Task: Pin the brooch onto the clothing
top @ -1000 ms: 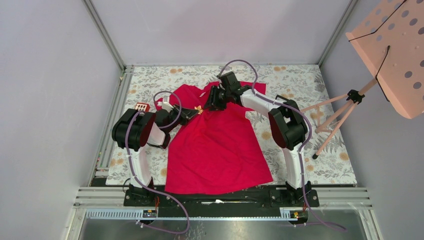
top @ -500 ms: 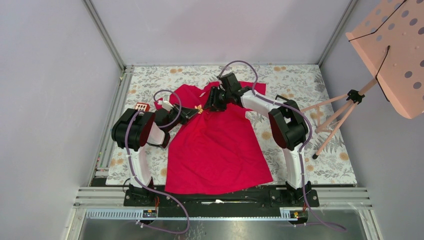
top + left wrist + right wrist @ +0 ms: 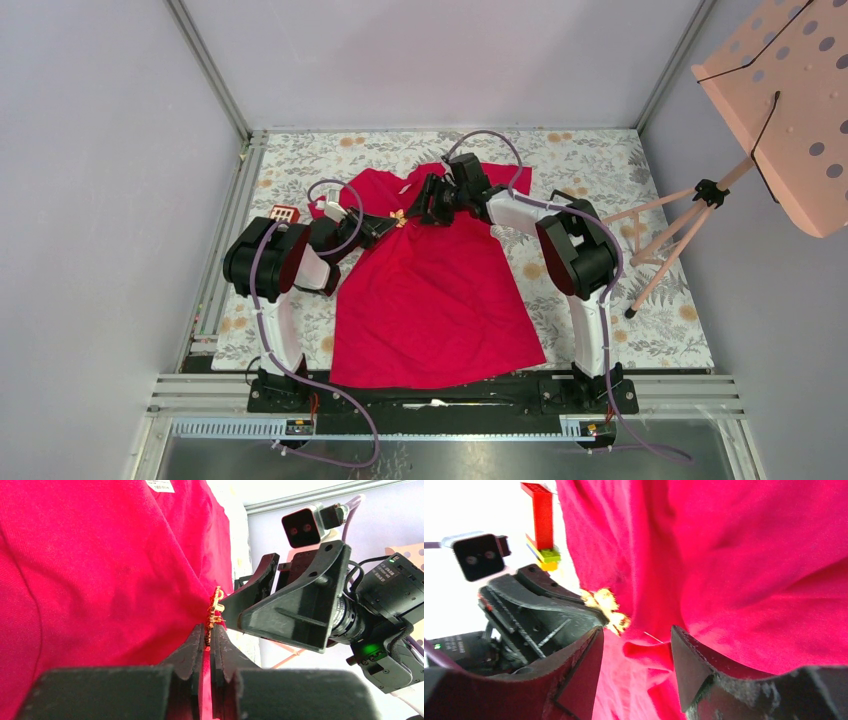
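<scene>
The red T-shirt (image 3: 430,280) lies flat on the floral tablecloth, neck away from the arms. The small golden brooch (image 3: 398,217) sits against the shirt's upper chest. My left gripper (image 3: 388,224) is shut on the brooch (image 3: 215,611), which sticks out past its tips against the cloth (image 3: 100,570). My right gripper (image 3: 428,208) is open just right of the brooch, its jaws either side of a raised fold of shirt (image 3: 649,647). The brooch (image 3: 606,607) and its thin pin show in the right wrist view beside the left fingers (image 3: 544,615).
A small stack of toy bricks (image 3: 285,214) stands left of the shirt, also in the right wrist view (image 3: 543,527). A pink perforated music stand (image 3: 780,110) on thin legs stands at the right. The frame rails run along the table's left and near edges.
My right gripper has shifted slightly, its wrist turning toward the brooch. The left arm and the brooch have stayed in place.
</scene>
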Action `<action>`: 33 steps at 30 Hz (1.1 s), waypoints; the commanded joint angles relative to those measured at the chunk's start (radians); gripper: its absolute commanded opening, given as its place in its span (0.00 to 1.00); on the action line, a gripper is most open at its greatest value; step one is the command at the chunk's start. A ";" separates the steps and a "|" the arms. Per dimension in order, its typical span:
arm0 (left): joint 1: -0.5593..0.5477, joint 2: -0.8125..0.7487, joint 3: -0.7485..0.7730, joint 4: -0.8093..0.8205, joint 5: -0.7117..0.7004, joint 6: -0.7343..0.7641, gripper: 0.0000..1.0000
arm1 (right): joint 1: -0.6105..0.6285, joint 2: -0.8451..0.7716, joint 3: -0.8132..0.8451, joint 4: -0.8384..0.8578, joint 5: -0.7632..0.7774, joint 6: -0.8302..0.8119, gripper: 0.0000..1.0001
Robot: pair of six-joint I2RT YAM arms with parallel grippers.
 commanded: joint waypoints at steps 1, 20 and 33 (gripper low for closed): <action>0.004 0.002 0.019 0.079 0.026 -0.001 0.00 | -0.002 0.000 -0.011 0.155 -0.064 0.077 0.59; 0.004 0.000 0.023 0.084 0.026 -0.007 0.00 | -0.001 0.011 -0.049 0.114 -0.020 0.039 0.60; 0.004 0.007 0.024 0.091 0.026 -0.012 0.00 | -0.002 0.013 -0.078 0.182 -0.073 0.115 0.60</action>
